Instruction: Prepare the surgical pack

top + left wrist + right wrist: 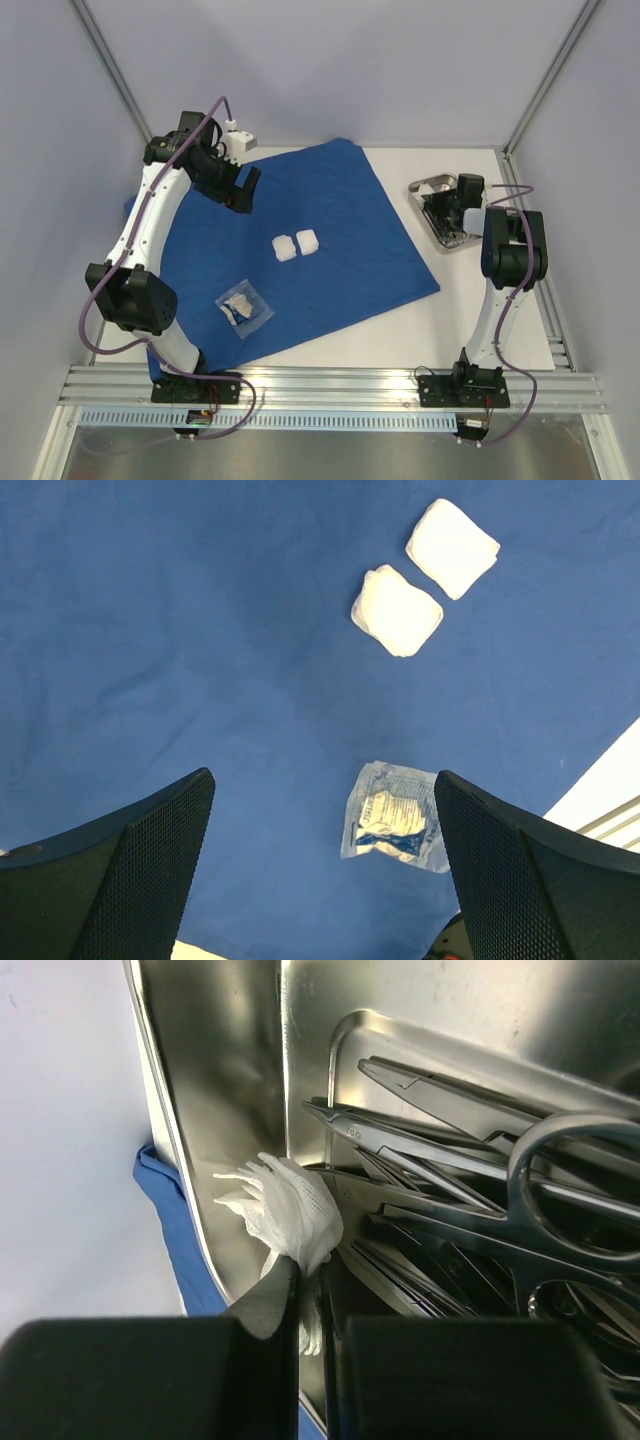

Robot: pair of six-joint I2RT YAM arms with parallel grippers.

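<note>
Inside the steel tray, your right gripper pinches a white gauze wad beside the scissors. It looks light and soft, likely to crumple: grip the bulk, not a frayed corner. Your left gripper hangs spread above the blue drape.

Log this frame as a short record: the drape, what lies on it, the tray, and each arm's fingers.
drape: royal-blue drape spread flat on the table
on drape: two white gauze squares side by side near the middle; clear packet nearer the arm bases
tray: steel tray right of the drape, holding scissor-like instruments
left fingers: left fingers open, above the drape, holding nothing
right fingers: right fingers shut on a gauze piece at the tray's inner wall
</note>
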